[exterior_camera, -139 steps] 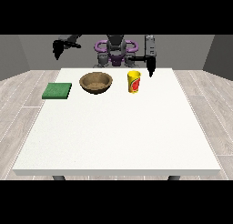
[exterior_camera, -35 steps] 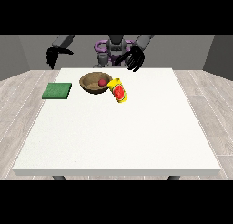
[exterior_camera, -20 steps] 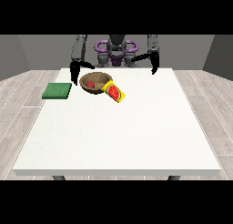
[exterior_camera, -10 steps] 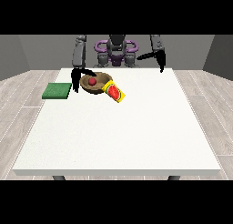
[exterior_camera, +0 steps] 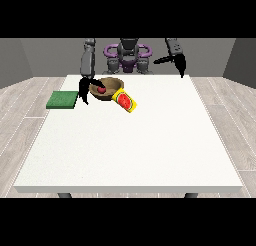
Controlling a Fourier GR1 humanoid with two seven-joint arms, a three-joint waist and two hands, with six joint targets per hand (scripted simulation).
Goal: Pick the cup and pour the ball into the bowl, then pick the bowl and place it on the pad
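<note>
Front view: the hand at the view's left [exterior_camera: 84, 91] hangs fingers-down against the near-left rim of the bowl [exterior_camera: 114, 83]; whether they have closed on the rim, I cannot tell. The hand at the view's right [exterior_camera: 181, 65] hovers well off, holding nothing, fingers hanging loosely. Ball [exterior_camera: 101, 90] is in the bowl; cup [exterior_camera: 124, 101] lies tipped beside it, empty as far as I see. I judge pouring done; next, grasp the bowl and carry it to the green pad [exterior_camera: 63, 99].

Bright, even, diffuse light from above; no glare. No shadows show on the white table [exterior_camera: 130, 140], not even beneath the hand at the view's left [exterior_camera: 84, 90].
</note>
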